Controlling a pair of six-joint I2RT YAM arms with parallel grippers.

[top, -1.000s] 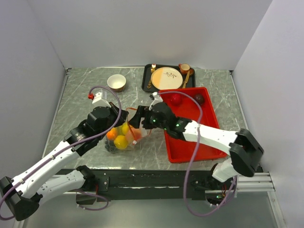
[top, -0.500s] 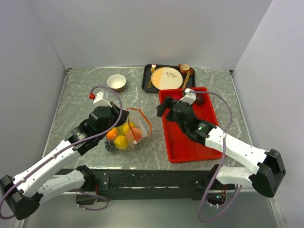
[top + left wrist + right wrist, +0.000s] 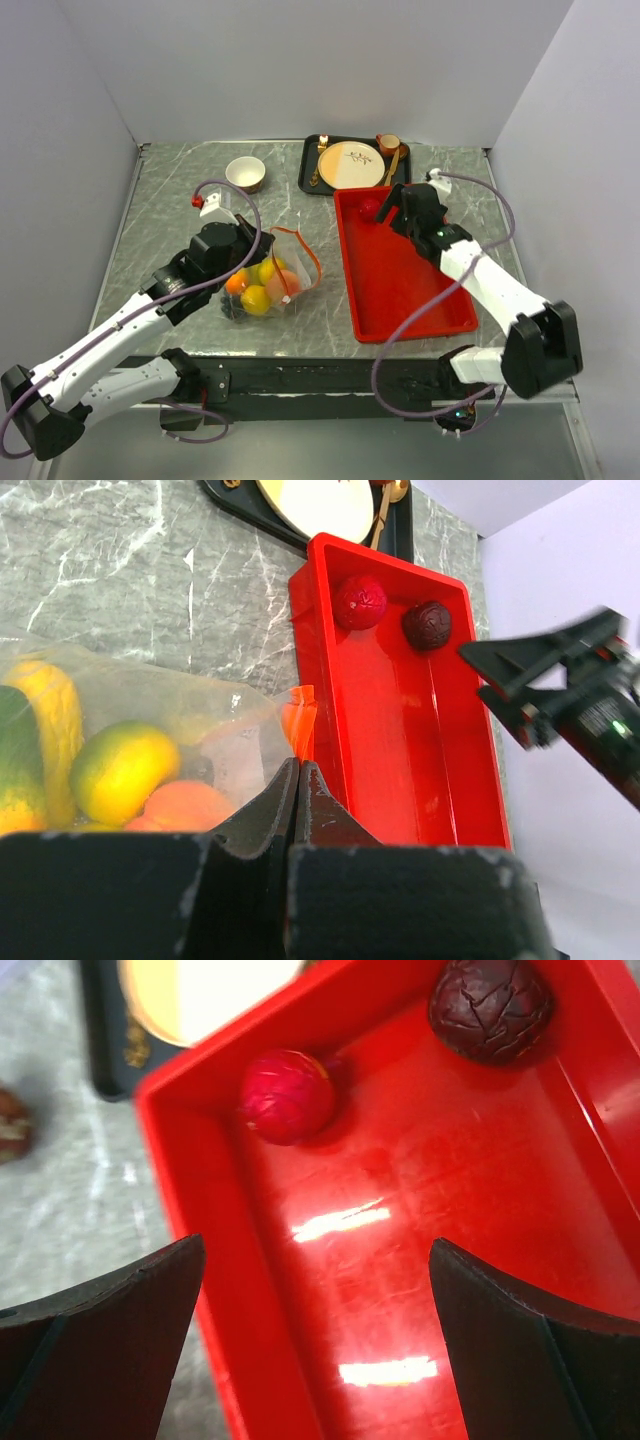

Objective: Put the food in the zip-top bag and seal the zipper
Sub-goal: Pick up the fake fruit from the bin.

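L gripper [image 3: 297, 780] shut tight, pinching zip-top bag [image 3: 290, 272] film by zipper [image 3: 300, 712], left of red tray [image 3: 400, 300]. R gripper [image 3: 312, 1260] wide open, empty – over red apple [image 3: 286, 1096], dark plum [image 3: 490, 1008].

The left gripper [image 3: 258, 252] is sitting closed at the edge of the zip-top bag [image 3: 297, 262]. The bag's mouth is gaping just ahead of the gripper's tip, and the zipper [image 3: 314, 262] is curving away beyond it. Beside and below that gripper the bag is holding the food [image 3: 254, 298] (orange, yellow and peach-coloured pieces, a darker one half hidden). The right gripper [image 3: 388, 207] is hovering, fingers spread, over the far end of the red tray [image 3: 410, 290], with a red apple [image 3: 370, 207] lying just beside its fingertips. Beyond it a cream plate [image 3: 350, 163] is resting on a black tray [image 3: 306, 180]. Well beyond the left gripper a small bowl [image 3: 245, 173] is standing.
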